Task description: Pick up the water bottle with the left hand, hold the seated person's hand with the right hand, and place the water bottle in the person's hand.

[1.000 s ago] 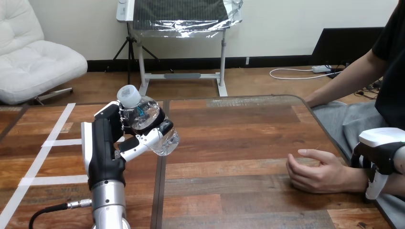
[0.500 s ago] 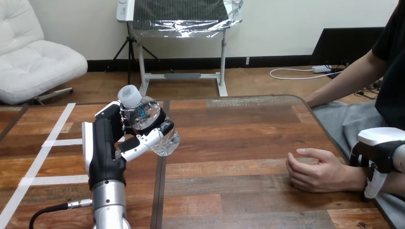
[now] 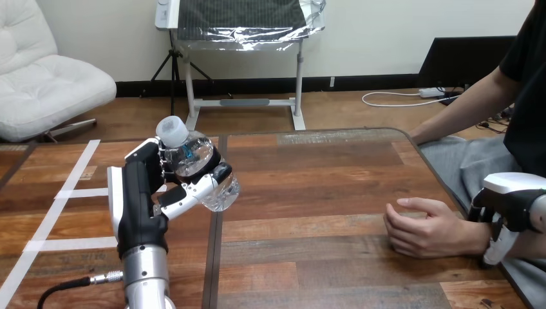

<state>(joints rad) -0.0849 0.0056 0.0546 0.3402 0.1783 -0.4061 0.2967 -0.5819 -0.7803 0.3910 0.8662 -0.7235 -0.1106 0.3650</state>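
Note:
My left hand (image 3: 138,199) is raised over the left half of the wooden table (image 3: 322,174), its fingers and thumb curled round a clear water bottle (image 3: 196,164). The bottle is tilted, with its white cap up and to the left. The person's hand (image 3: 425,228) rests on the table near the right edge, loosely curled, with nothing in it. My right hand (image 3: 512,206) sits at that hand's wrist at the view's right edge. Its thumb comes down the wrist's near side and its fingers reach over the far side.
White tape strips (image 3: 71,193) mark the table's left part. A dark seam (image 3: 216,257) runs front to back just right of my left arm. The person's other arm (image 3: 463,106) hangs beyond the table's far right corner.
The whole picture has shifted slightly, so the camera moved. The bottle stays in my left hand and my right hand stays at the person's wrist.

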